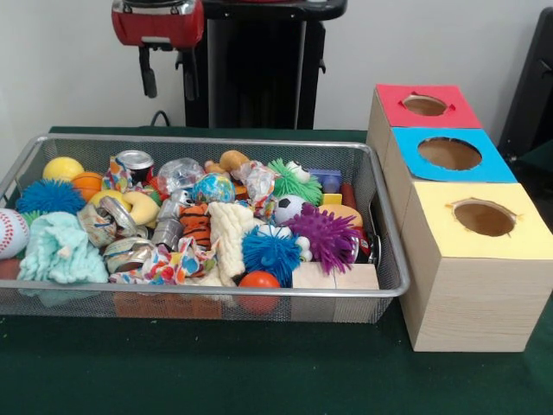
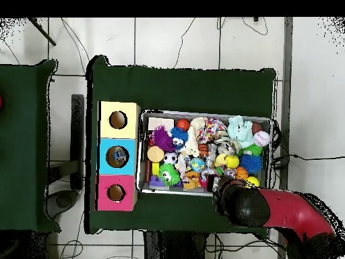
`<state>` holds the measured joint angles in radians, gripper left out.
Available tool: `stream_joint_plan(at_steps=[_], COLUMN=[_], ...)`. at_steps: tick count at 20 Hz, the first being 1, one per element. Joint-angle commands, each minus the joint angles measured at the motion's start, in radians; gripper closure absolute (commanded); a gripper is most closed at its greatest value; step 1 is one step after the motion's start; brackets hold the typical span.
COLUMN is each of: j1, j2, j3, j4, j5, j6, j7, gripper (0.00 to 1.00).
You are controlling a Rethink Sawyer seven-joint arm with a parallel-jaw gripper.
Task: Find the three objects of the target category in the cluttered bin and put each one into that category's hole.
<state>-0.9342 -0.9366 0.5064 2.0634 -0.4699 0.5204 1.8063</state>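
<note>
The wire mesh bin (image 1: 216, 293) is full of toys, balls and cans; it also shows in the overhead view (image 2: 205, 112). A see-through wrinkly bottle (image 1: 179, 173) lies at the back. Another crumpled bottle with a colourful label (image 1: 257, 183) lies near the middle back. A third crinkled colourful one (image 1: 168, 264) lies near the front rim. My gripper (image 1: 168, 82) hangs open and empty above the bin's far rim, left of centre, well above the clutter. In the overhead view the red arm (image 2: 283, 212) covers the gripper at the bin's edge.
Three wooden boxes with round holes stand beside the bin: red-topped (image 1: 425, 105), blue-topped (image 1: 449, 154), yellow-topped (image 1: 484, 218). Silver cans (image 1: 136, 162) (image 1: 121, 251), spiky balls (image 1: 324, 233), a baseball (image 1: 10, 232) and a wooden block (image 1: 333, 277) crowd the bin.
</note>
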Motion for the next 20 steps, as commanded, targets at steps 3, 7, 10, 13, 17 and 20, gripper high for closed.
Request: stream_joint_plan(at_steps=[3,7,10,13,17,20], j1=[-0.018,-0.029,-0.056,-0.077,-0.072,-0.076], j2=[0.076,0.096,0.099,0.105,0.128,0.156], j3=[0.115,0.107,0.098,0.087,0.042,0.009], j4=[-0.07,-0.06,-0.026,-0.014,-0.058,-0.09], j5=[-0.138,-0.171,-0.19,-0.224,-0.298,-0.356], j6=[0.053,0.071,0.062,0.041,0.009,0.03], j7=[-0.256,-0.238,-0.227,-0.22,-0.177,-0.167], gripper=[0.0,0.0,0.0,0.0,0.0,0.0])
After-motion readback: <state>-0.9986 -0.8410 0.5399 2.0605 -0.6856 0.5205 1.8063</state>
